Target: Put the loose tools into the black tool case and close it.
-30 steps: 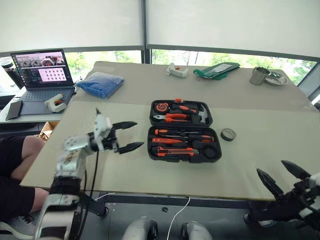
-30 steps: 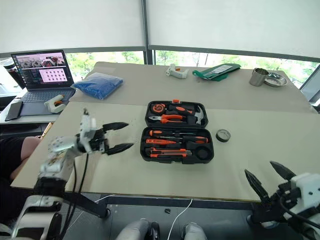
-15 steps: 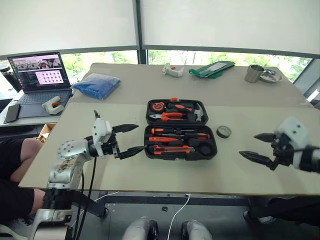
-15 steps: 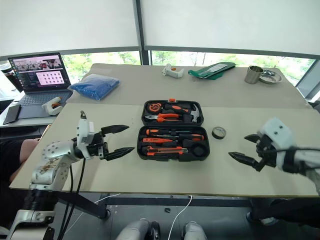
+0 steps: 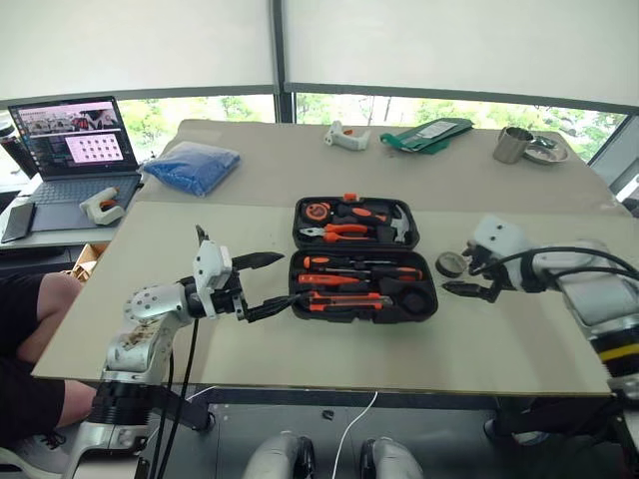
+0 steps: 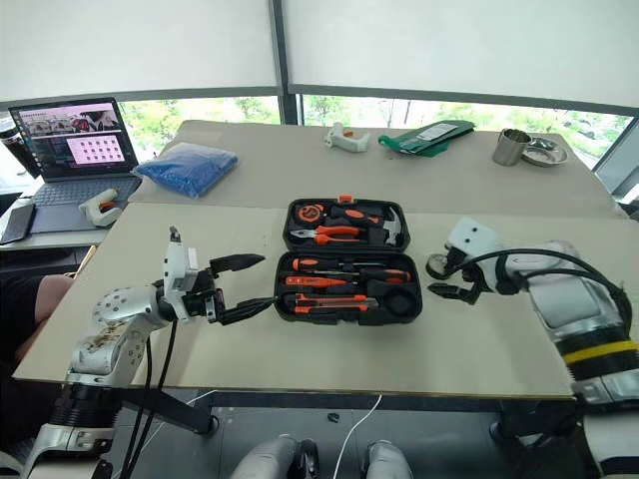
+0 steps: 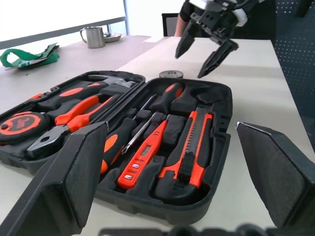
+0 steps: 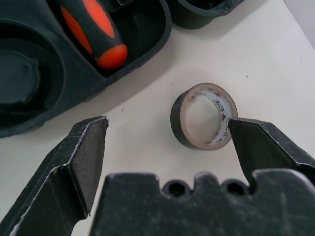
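The black tool case (image 5: 300, 261) lies open at the table's centre. Its near half holds two orange-and-black screwdrivers (image 7: 162, 101), a slim orange tester (image 7: 142, 160) and a utility knife (image 7: 193, 147). Its far half holds pliers, a hammer and a tape measure. A small dark tape roll (image 8: 203, 116) lies flat on the table just right of the case. My right gripper (image 5: 457, 275) hangs open over the roll, pointing down, one finger on each side and clear of it. My left gripper (image 5: 285, 277) is open and level, its tips at the case's left end.
A laptop (image 5: 72, 150) and a glue gun (image 5: 103, 207) sit on a side desk at the left. At the back are a blue bag (image 5: 197, 166), another glue gun (image 5: 344, 137), a green packet (image 5: 429, 135) and a metal cup (image 5: 511, 145).
My right arm swung up from below the table's near right edge and in to the tape roll, tilting downward. My left gripper edged right toward the case. The head view shifted slightly.
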Motion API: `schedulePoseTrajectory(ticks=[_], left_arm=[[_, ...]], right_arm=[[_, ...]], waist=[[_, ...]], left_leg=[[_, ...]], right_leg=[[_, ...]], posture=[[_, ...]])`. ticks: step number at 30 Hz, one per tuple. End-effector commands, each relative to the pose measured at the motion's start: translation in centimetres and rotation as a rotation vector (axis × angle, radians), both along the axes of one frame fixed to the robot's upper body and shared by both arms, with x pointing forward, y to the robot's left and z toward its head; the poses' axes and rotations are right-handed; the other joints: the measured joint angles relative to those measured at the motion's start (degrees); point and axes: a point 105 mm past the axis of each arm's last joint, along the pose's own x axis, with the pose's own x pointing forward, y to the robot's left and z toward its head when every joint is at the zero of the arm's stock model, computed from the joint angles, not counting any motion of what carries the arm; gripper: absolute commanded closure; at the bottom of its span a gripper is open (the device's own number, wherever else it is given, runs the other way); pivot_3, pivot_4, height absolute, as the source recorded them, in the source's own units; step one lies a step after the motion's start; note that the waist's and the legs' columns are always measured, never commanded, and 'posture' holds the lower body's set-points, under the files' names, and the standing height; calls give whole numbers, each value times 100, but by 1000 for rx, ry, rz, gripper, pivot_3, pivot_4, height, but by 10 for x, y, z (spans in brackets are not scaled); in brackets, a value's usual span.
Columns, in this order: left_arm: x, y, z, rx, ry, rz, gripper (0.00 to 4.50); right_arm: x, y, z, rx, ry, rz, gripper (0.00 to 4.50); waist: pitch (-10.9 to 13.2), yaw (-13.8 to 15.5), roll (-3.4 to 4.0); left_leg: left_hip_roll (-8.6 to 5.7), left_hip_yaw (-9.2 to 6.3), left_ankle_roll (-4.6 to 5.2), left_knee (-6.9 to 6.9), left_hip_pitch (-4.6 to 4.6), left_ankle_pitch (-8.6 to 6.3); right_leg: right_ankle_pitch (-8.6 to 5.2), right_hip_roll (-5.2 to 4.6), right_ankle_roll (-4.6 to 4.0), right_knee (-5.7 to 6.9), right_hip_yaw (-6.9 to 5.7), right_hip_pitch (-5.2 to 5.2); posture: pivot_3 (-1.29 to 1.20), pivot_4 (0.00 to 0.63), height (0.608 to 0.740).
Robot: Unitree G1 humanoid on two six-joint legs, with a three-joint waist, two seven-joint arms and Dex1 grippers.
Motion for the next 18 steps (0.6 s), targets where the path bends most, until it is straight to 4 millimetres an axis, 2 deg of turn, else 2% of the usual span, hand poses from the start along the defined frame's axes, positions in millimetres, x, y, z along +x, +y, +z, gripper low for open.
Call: schedulePoseTrajectory(ticks=[1,3,8,11,18], left_arm=[[2,-7,11,-19,-39,-31,30],[2,-11,13,-18,-42,-49,30],[2,-13,15,-6,-45,-79,30],[3,-11,15,0,-45,-78,30],[4,-11,16,4,-56,-77,30]], right_arm=[[3,2,5,-5,47,16,0],[4,5,1,-1,91,16,0],[21,6,-5,-19,61,-22,0],[29,12,-6,32,56,-39,0],[35,18,-15,119,183,-125,0]], waist=[[0,-17,0],[0,-21,0],[0,-60,0],[0,-78,0],[0,-191,0]], left_leg=[[0,0,-3,0,1,2],[0,-1,-13,1,3,8],[2,0,-15,6,2,10],[1,1,-15,6,-1,10],[6,0,-23,5,3,15]], right_leg=[[3,-1,1,0,1,-5],[11,0,2,2,3,-9],[43,3,-39,10,6,-12],[40,7,-45,14,5,-3],[39,15,-46,16,4,4]], posture=[[0,150,740],[0,150,740],[0,150,740],[0,150,740],[0,150,740]])
